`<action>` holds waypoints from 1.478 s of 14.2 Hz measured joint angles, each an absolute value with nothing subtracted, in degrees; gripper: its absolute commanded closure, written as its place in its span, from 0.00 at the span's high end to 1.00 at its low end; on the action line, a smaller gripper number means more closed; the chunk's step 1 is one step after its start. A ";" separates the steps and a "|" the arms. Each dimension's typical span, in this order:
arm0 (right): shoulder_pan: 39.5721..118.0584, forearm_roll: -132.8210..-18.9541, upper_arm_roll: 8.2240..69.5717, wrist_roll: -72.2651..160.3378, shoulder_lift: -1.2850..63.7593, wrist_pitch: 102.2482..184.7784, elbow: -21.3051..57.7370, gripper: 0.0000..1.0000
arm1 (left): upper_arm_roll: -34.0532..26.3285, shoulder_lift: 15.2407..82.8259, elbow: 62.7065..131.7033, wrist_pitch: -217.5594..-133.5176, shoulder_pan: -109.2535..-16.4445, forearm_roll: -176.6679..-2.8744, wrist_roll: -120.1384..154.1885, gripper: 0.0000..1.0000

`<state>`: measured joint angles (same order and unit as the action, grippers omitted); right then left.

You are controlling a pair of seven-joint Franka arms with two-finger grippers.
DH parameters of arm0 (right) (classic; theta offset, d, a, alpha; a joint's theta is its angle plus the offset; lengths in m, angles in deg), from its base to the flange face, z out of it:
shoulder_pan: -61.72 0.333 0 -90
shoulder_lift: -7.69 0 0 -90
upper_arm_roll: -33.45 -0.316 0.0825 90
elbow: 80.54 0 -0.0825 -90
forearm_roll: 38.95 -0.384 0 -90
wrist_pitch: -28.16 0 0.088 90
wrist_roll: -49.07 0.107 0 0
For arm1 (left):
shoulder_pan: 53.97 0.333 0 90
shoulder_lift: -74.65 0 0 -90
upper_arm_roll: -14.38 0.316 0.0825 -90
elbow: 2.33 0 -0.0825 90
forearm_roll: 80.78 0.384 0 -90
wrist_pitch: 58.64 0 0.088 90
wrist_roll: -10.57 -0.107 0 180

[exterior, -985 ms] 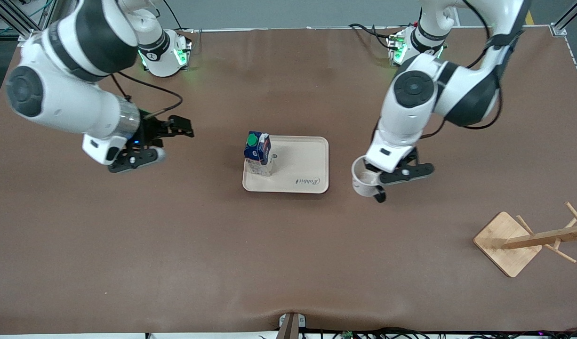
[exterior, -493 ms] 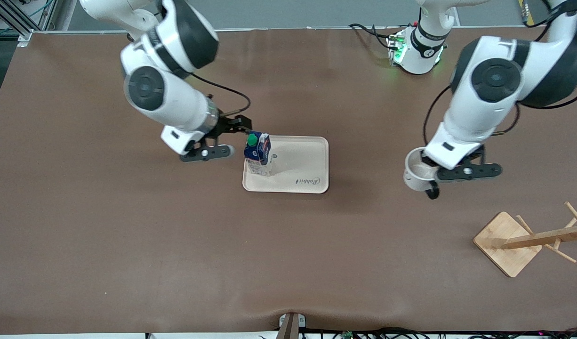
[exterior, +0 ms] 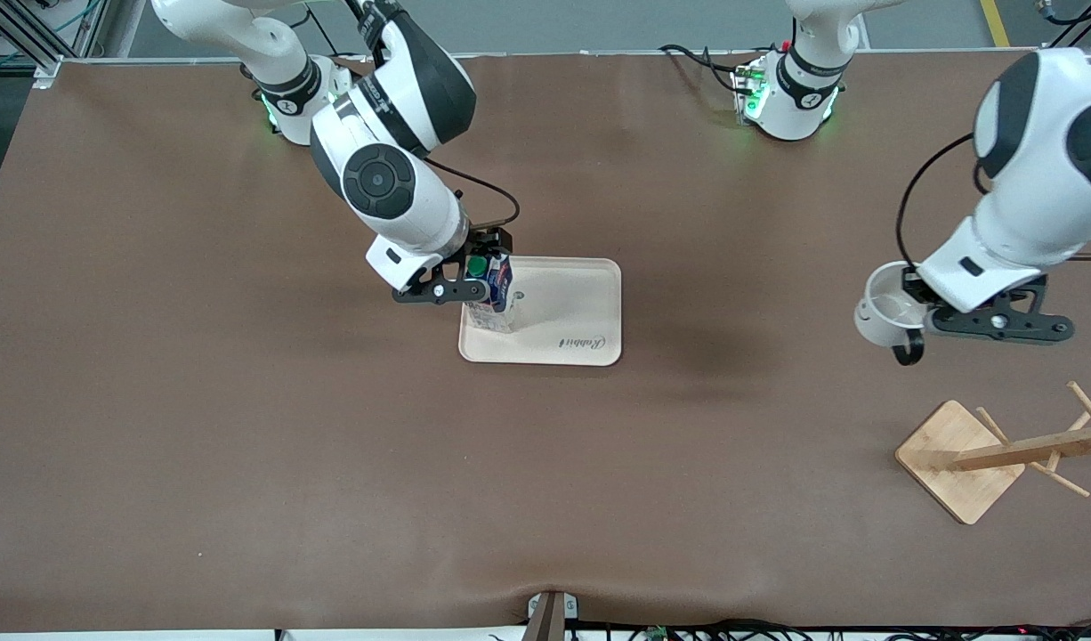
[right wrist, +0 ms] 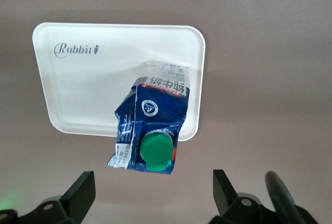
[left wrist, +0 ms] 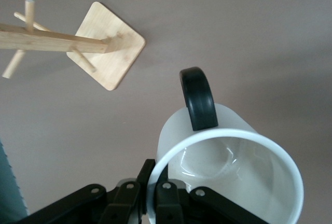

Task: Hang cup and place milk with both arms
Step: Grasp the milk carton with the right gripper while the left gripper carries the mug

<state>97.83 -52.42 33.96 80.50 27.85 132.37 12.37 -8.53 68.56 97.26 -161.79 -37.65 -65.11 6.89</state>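
Wide brown table [exterior: 243, 427] carrying everything. Pale beige rectangular tray [exterior: 570, 312] lying near the middle of the table, long side running toward the arms' ends, script reading "Rabbit" [right wrist: 75, 50] with a small carrot mark printed along one edge.

Light wooden mug tree on a square base [exterior: 959, 459] standing toward the left arm's end of the table, nearer the front camera than the tray, pegs angling off its post.

Small dark-blue and white gable-top milk carton [exterior: 498, 287] standing upright on the tray by the middle of its short side toward the right arm's end, long axis vertical, green round cap [right wrist: 156, 150] pointing up; label print too small to read.

Black right gripper [exterior: 471, 272] hanging over that carton, fingers spread wide on either side of it, not touching.

Small white mug with black handle [exterior: 888, 312] gripped by the rim in the clamped black left gripper [exterior: 921, 313], up in the air over bare table beside the mug tree. Mouth tilting up toward the left arm's wrist camera, handle [left wrist: 199, 97] pointing toward the mug tree.
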 measured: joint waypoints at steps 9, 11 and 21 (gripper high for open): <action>97.70 -52.27 34.82 83.38 29.70 135.13 12.36 1.00 | -8.27 68.35 94.50 -161.79 -28.73 -65.11 -18.49 0.00; 97.81 -52.27 34.76 84.33 29.91 135.13 12.37 1.00 | -7.96 67.81 93.79 -161.83 -27.94 -65.09 -21.63 0.00; 99.49 -52.27 34.60 86.80 32.52 136.43 12.38 1.00 | -6.75 59.13 84.44 -161.97 -26.17 -65.09 -37.47 0.00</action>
<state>99.49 -52.27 34.60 86.80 32.52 136.43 12.38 -6.75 59.13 84.44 -161.97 -26.17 -65.09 -37.47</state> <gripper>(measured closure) 0.000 0.938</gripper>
